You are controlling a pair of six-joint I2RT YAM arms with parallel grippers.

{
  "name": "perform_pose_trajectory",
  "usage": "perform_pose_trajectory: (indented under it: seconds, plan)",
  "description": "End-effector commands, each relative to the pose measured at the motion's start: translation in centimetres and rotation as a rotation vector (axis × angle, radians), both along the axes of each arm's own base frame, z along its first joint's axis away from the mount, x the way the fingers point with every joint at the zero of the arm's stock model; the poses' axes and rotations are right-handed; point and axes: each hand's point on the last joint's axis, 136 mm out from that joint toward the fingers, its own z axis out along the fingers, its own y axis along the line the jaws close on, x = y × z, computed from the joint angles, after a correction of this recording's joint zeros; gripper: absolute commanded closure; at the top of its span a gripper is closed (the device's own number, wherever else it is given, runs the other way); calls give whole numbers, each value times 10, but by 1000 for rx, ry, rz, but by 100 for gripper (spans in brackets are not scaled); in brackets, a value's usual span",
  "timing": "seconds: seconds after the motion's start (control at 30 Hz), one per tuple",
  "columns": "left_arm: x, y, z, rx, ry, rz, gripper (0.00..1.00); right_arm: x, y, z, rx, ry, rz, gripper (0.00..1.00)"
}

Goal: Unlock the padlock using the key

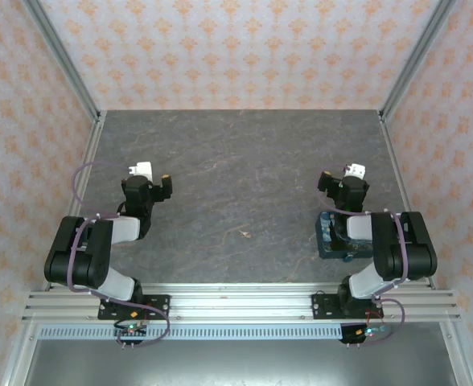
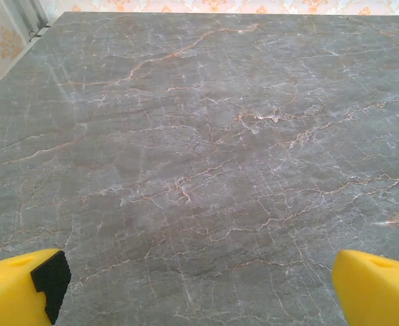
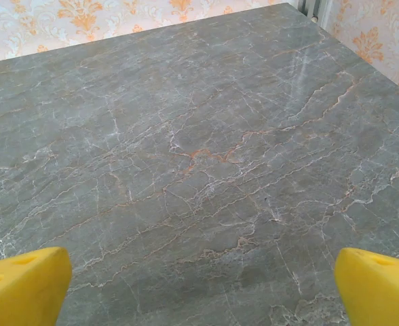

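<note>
The left gripper (image 2: 199,292) hangs over bare bench (image 2: 199,156), its yellow fingers (image 2: 376,285) spread wide with nothing between them. The right gripper (image 3: 199,288) is likewise fully spread and empty. Farther out, in the top view, a pale speck that is probably the key (image 1: 244,234) lies alone mid-bench between the two arms, well apart from both. The dark-blue tin (image 1: 331,235) sits beneath the right arm. A small teal spot at the tin's near edge looks like the padlock (image 1: 347,257), partly hidden. The key is thin and lies flat, so closing fingers could slide over it or flick it away. The right arm, reaching down, could knock the tin and shift the padlock.
</note>
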Motion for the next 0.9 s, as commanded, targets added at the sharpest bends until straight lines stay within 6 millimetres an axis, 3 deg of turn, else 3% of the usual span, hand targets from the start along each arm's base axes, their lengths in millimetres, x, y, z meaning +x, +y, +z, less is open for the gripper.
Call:
perform_pose_trajectory:
  seconds: [0.0, 0.63, 0.87]
  plan:
    - [3, -1, 6, 10, -29, -11, 0, -1, 1, 3, 8, -12, 7, 1]
    - [4, 0, 7, 5, -31, -9, 0, -1, 1, 2, 14, -9, 6, 1]
    - [12, -4, 19, 2, 71, -27, 0, -6, -11, 44, 70, 59, -100, 1]
